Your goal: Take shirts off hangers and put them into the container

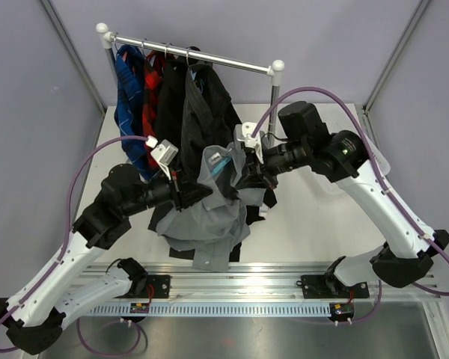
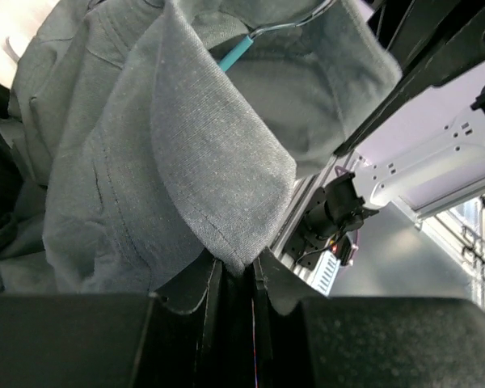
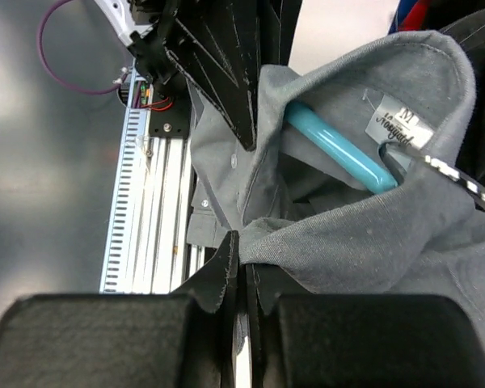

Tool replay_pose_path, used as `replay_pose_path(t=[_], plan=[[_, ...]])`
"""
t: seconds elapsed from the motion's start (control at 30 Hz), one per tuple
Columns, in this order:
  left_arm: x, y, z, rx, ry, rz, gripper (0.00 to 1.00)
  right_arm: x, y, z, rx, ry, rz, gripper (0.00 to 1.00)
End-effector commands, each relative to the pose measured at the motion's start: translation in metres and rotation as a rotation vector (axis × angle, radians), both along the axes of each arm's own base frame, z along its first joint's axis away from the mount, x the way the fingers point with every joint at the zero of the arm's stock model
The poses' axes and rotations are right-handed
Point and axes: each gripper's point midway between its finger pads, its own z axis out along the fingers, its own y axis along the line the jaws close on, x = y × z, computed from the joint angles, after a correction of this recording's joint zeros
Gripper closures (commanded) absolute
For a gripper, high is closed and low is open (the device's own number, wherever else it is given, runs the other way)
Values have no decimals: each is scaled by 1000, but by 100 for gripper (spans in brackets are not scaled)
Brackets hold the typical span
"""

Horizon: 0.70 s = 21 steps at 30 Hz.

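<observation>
The light grey shirt (image 1: pixel 209 217) hangs between my two arms in front of the rail, with its light blue hanger (image 1: pixel 221 166) still inside the collar. My left gripper (image 1: pixel 188 196) is shut on a fold of the grey shirt (image 2: pixel 186 162), the cloth pinched between its jaws (image 2: pixel 236 271). My right gripper (image 1: pixel 247 173) is shut on the collar edge (image 3: pixel 244 255), close to the blue hanger (image 3: pixel 339 149) and the neck label. The hanger's metal hook (image 2: pixel 291 23) pokes out above the cloth. The container is partly hidden behind my right arm.
On the metal rail (image 1: pixel 194 58) at the back hang the blue plaid shirt (image 1: pixel 129 97), red plaid shirt (image 1: pixel 151 93), black shirt (image 1: pixel 170 97) and charcoal pinstriped shirt (image 1: pixel 209 105). The rail's right post (image 1: pixel 273 105) stands behind my right arm. An aluminium mounting rail (image 1: pixel 239 288) runs along the near edge.
</observation>
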Motion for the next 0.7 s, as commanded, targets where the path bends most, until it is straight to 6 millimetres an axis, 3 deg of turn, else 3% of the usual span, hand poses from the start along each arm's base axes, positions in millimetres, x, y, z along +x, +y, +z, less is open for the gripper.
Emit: replay_pose_path(t=[0.0, 0.1, 0.27, 0.37, 0.43, 0.47, 0.53, 0.6, 0.67], plan=[[11, -7, 27, -132, -43, 32, 100, 8, 16, 2, 13, 15, -26, 93], [17, -12, 21, -155, -16, 43, 100, 19, 24, 0, -3, 17, -67, 95], [26, -16, 10, -148, -2, 63, 100, 2, 35, 24, 37, -27, -16, 97], [11, -24, 20, -188, -58, -47, 100, 8, 38, 9, -15, -24, -31, 94], [2, -24, 25, -208, -121, -98, 100, 15, 35, -18, -100, -20, -46, 86], [-1, -24, 25, -208, -144, -122, 100, 17, 34, -28, -131, -14, -41, 77], [-9, -23, 26, -236, -187, -164, 100, 11, 25, -45, -198, -9, -6, 66], [-17, -22, 26, -261, -205, -221, 100, 5, 12, -52, -249, -30, 34, 48], [-24, -23, 26, -299, -241, -270, 100, 3, 0, -43, -253, -91, 27, 37]])
